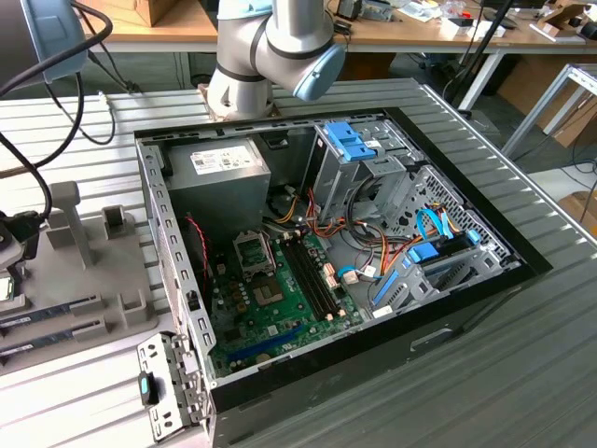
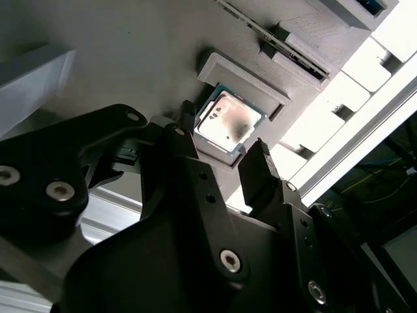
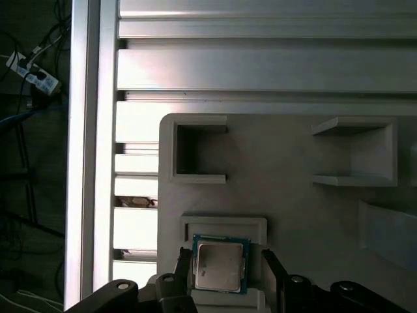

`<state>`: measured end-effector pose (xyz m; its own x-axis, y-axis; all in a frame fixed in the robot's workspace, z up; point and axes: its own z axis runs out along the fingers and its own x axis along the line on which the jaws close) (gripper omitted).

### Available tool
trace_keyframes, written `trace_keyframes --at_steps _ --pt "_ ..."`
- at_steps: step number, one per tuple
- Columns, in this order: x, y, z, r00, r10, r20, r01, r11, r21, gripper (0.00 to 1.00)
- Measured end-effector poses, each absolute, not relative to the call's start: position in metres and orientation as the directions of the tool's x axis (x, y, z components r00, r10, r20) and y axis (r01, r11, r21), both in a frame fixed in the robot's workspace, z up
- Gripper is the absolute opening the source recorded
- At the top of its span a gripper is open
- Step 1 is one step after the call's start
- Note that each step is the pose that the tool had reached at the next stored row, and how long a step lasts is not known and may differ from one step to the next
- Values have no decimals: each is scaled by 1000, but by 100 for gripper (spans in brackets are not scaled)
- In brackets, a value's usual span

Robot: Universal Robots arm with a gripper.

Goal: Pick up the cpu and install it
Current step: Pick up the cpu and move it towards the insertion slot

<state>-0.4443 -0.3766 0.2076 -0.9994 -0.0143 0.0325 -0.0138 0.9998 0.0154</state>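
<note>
The cpu (image 3: 220,266), a silver-topped square chip with a green rim, lies flat in a shallow pocket of the grey fixture (image 3: 293,215). It also appears in the second wrist view as the cpu (image 2: 228,124). My gripper (image 3: 225,262) hangs just above it, open, with one black finger (image 3: 184,264) on each side of the chip and a small gap to each edge. The black fingertips (image 2: 260,156) do not touch the chip. In the exterior view the open processor socket (image 1: 254,250) sits on the green motherboard (image 1: 280,308) inside the computer case.
The open computer case (image 1: 373,280) holds a grey power supply (image 1: 219,182), a drive cage (image 1: 359,159) and loose cables. The grey fixture (image 1: 84,280) stands at the exterior view's left with memory sticks (image 1: 47,313) in it. Empty pockets (image 3: 195,153) lie beyond the chip.
</note>
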Motion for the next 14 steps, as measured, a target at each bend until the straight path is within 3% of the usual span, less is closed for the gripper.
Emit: trace_keyframes --at_steps 14 --pt "-449 -377 193 -999 -2 33 -2 1000 14 54"
